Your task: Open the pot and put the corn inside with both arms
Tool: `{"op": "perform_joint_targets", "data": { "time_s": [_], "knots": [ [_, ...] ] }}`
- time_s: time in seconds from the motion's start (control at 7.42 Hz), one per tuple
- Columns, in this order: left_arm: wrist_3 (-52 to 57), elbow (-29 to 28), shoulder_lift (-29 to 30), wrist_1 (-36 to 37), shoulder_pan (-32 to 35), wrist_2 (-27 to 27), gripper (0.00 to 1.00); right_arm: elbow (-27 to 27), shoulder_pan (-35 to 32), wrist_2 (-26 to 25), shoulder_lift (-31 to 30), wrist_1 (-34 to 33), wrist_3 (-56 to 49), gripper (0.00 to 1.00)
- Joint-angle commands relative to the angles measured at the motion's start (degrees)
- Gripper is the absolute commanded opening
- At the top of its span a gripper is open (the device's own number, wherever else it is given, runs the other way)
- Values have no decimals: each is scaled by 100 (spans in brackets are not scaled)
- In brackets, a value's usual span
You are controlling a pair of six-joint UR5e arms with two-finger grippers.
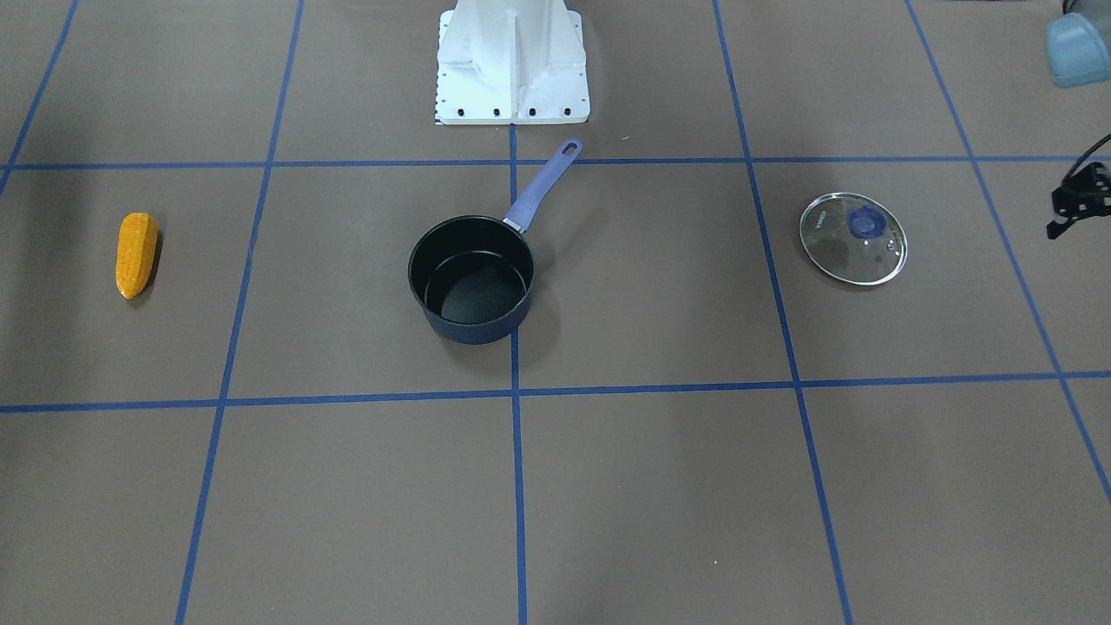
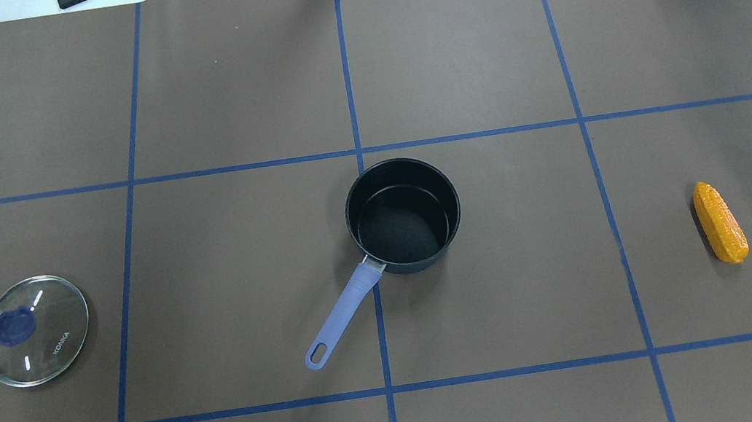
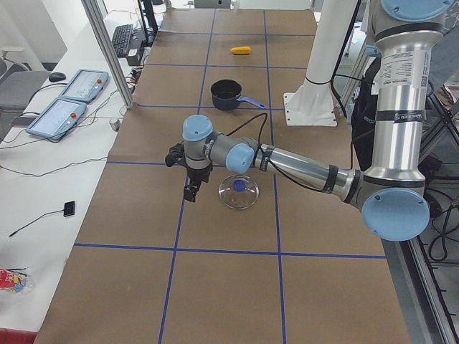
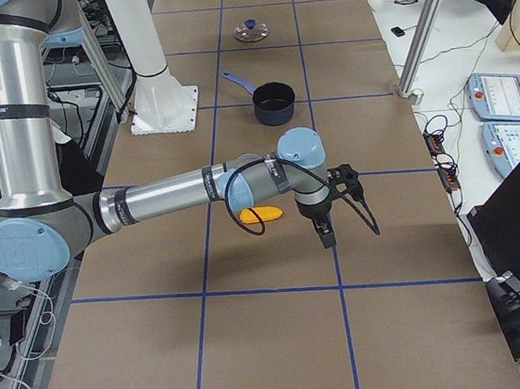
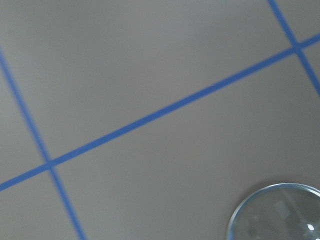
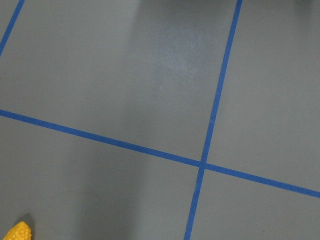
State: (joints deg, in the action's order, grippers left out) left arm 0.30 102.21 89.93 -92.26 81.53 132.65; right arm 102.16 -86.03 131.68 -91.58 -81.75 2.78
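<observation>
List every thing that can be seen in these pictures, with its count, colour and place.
table: 1, brown, blue tape grid
pot: 1, dark blue, lilac handle, empty, table centre
lid: 1, clear glass, blue knob, on table, robot's left
corn: 1, orange-yellow, on table, robot's right
teach pendants: 2, blue-grey, side bench
base pedestal: 1, white, table's robot side
left gripper: 1, black, above table beside lid
right gripper: 1, black, above table near corn

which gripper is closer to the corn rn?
Right. The right gripper hangs just beside the corn; the left gripper is far past the pot, next to the glass lid.
</observation>
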Motion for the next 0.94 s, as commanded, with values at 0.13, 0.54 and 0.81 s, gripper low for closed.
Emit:
{"op": "perform_joint_targets", "data": {
  "time_s": [0.13,0.54,0.81],
  "knots": [
    [390,-869,-2,58,933,357,98,76,322,190,-8,594,1008,100],
    [374,-904,-64,76,935,384,98,94,1594,-255,-394,2370,3364,100],
    [374,-887,-98,59,935,393,98,94,2831,-1315,-832,3529,4734,100]
  ]
}}
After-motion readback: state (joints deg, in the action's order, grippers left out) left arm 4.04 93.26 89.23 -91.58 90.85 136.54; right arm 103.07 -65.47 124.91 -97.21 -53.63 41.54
